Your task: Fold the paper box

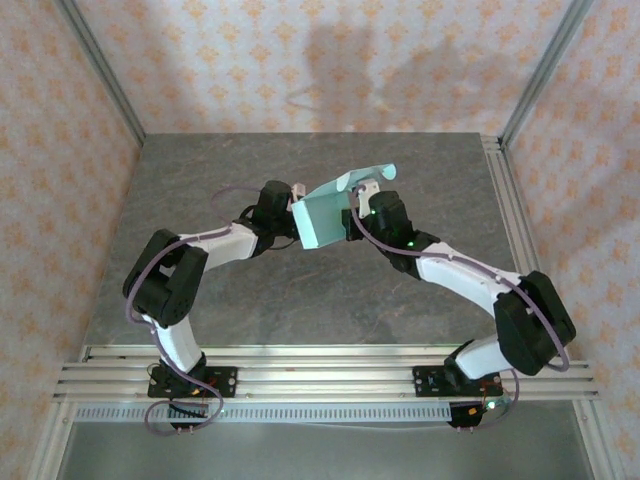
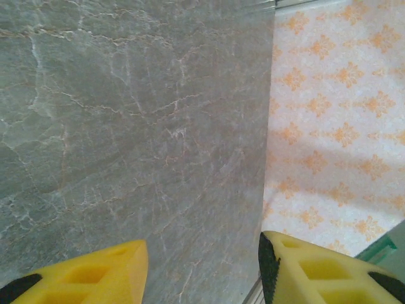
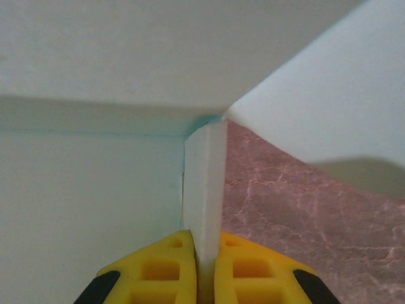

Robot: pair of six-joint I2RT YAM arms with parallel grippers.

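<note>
The paper box (image 1: 322, 220) is held up between the two arms, above the middle of the worktop (image 1: 300, 300) and, as far as can be judged, clear of it. It is only partly formed. A broad mint-green panel is turned toward the overhead camera, and a curled flap reaches away to the far right. Its long axis is therefore judged to run from near left to far right, with the flap end pointing to the back wall.

The right gripper (image 3: 204, 266) is seen with its jaws pinched narrowly on the edge of one thin upright panel, where that panel meets two wider faces. The left gripper (image 2: 202, 266) is just beside the box's left edge. Its jaws are parted to a middling width with nothing between them, and only bare worktop is seen through the gap.

The card is judged to be very light, thin and springy. It can be expected to bow under a one-sided grip and to crease for good if squeezed across a face. Hold is best taken on a panel edge close to a scored fold, where the sheet is stiffest. The smooth surface may slip between the jaws.
</note>
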